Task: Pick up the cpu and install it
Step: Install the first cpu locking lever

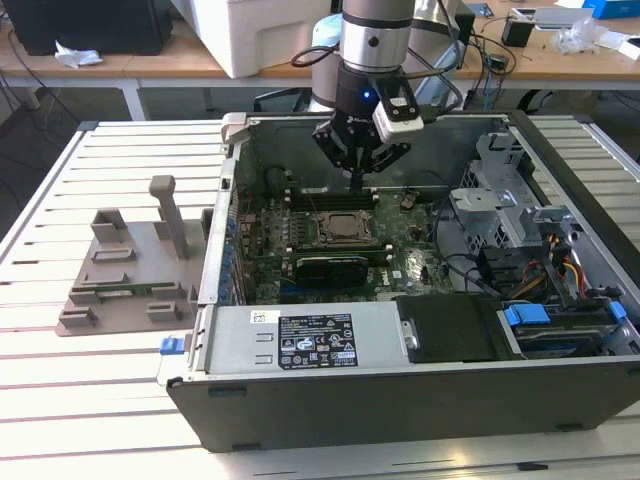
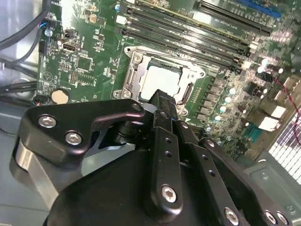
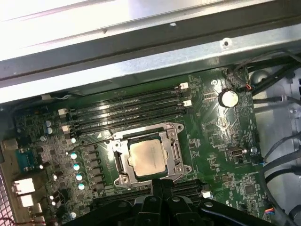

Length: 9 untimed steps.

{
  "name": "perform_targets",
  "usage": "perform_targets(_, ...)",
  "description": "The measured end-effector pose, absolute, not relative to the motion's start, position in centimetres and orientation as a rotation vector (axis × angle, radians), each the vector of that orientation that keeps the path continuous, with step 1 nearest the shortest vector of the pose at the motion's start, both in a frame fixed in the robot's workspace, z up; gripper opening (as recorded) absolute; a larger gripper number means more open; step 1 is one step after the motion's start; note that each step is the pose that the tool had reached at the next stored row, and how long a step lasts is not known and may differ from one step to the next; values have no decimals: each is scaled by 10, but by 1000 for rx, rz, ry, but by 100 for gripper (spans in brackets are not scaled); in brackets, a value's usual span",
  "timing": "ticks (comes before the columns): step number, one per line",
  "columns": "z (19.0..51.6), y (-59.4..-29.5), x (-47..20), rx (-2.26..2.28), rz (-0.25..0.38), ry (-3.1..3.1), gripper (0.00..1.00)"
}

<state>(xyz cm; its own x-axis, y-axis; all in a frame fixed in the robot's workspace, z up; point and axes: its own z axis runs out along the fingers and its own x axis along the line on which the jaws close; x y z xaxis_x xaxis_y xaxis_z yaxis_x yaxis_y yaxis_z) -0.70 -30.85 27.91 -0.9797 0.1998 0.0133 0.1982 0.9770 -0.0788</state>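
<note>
the fingers (image 3: 159, 184) are pressed together with nothing between them, tips pointing down into the open computer case (image 1: 400, 405). in both wrist views they hang just above the near edge of the socket (image 2: 134, 77). the cpu (image 3: 146, 159) lies flat inside that socket, silvery top up, ringed by the metal frame (image 3: 121, 165) and not touched by the fingers. beside the socket run the long dark memory slots (image 3: 127, 110) on the green motherboard (image 3: 221, 136), and a round coin battery (image 3: 229, 98) sits farther off. the case rests on a white slatted bench (image 1: 100, 400), with a grey fixture (image 1: 130, 270) at the exterior view's left.
</note>
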Motion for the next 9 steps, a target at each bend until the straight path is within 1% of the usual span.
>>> perform_targets(9,279,-308,-7,-112,122,-3121,11)
